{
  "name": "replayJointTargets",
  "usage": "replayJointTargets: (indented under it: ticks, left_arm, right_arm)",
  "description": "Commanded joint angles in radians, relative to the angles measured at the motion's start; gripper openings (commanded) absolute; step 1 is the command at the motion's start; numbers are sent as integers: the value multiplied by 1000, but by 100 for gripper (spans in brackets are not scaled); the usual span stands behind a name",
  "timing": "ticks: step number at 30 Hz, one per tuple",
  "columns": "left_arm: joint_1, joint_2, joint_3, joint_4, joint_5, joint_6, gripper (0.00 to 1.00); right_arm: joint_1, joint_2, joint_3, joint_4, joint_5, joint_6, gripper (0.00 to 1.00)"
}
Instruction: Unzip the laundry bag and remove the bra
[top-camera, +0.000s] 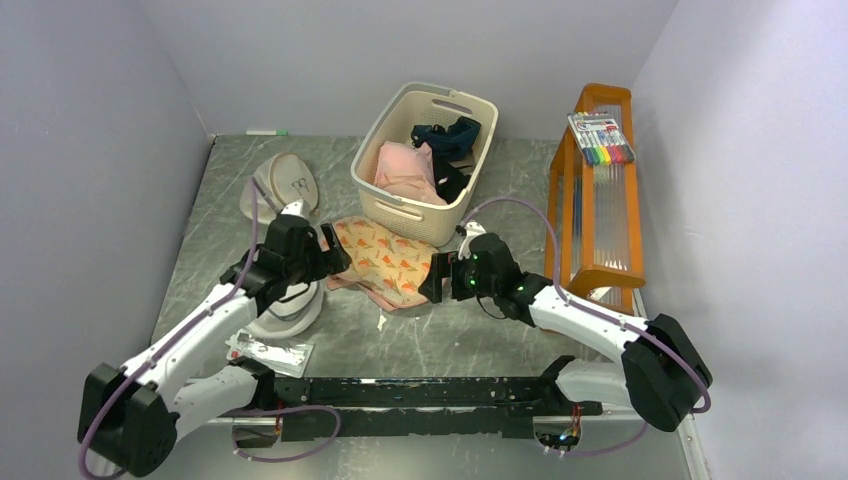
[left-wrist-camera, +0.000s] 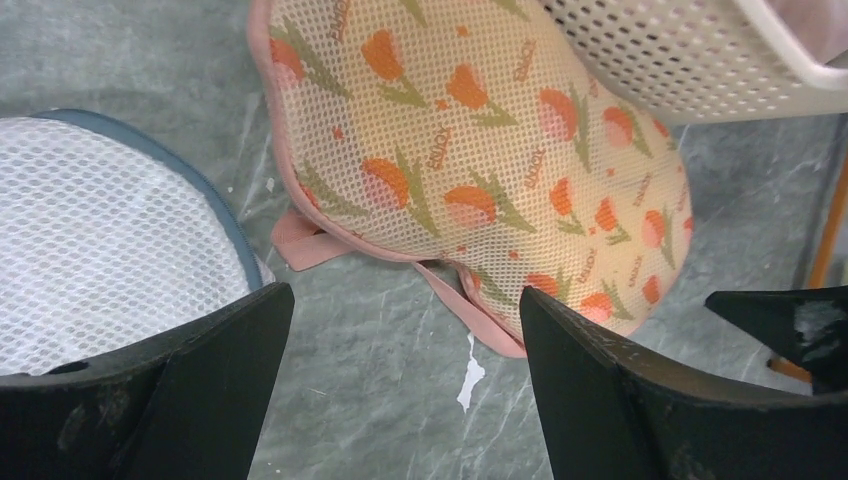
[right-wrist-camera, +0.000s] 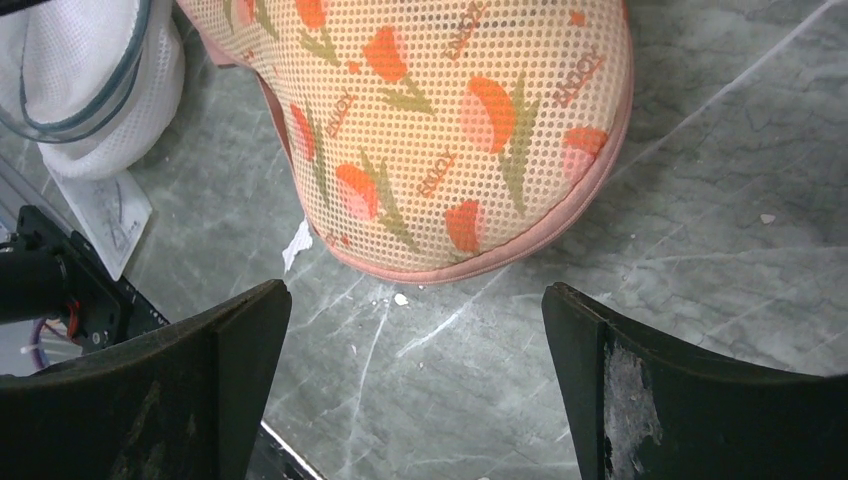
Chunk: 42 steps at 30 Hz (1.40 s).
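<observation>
The peach-pink laundry bag (top-camera: 385, 262) with orange prints lies flat on the table in front of the basket. It fills the upper part of the left wrist view (left-wrist-camera: 470, 150) and of the right wrist view (right-wrist-camera: 440, 130). Its pink edge is closed where visible. My left gripper (top-camera: 333, 256) is open at the bag's left end, empty, just short of the pink trim (left-wrist-camera: 400, 310). My right gripper (top-camera: 437, 277) is open and empty at the bag's right end (right-wrist-camera: 415, 310). The bra is hidden.
A cream basket (top-camera: 405, 212) with a pink and a dark navy garment stands right behind the bag. A white mesh dome bag (top-camera: 290, 312) lies under the left arm. A beige round bag (top-camera: 282, 183) lies farther back. An orange rack (top-camera: 596, 190) stands at right.
</observation>
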<state>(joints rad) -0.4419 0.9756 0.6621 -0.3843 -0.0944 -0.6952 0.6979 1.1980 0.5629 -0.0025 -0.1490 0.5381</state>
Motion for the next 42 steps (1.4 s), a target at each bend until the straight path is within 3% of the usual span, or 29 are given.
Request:
replayJointTargets:
  ticks: [1,6,13,21,23,30,35,42]
  left_arm:
    - [8,90,66,57,44,49,95]
    - [33,200,109,13,-144,8,95]
    - [101,294,69,195,89,24,95]
    - [103,383,108,175,94,55,98]
    - [103,381,102,187,102,56,88]
    - [102,390,98,222,141,47,90]
    - [103,411,93,231,155,49,97]
    - [101,446,129,222,152,73,98]
  right_arm:
    - [7,-5,27,17,46,-19,100]
    - [7,-12,19,33,61,-26,100]
    - [8,-7,23,28,68,-46,100]
    - [7,46,43,4,116,-113,88]
    - [8,69,56,6,130,-129,85]
    - [7,153,74,58,156,-157,78]
    - [19,215,91,96,110,-179,66]
    - [198,192,67,238,-71,-193,66]
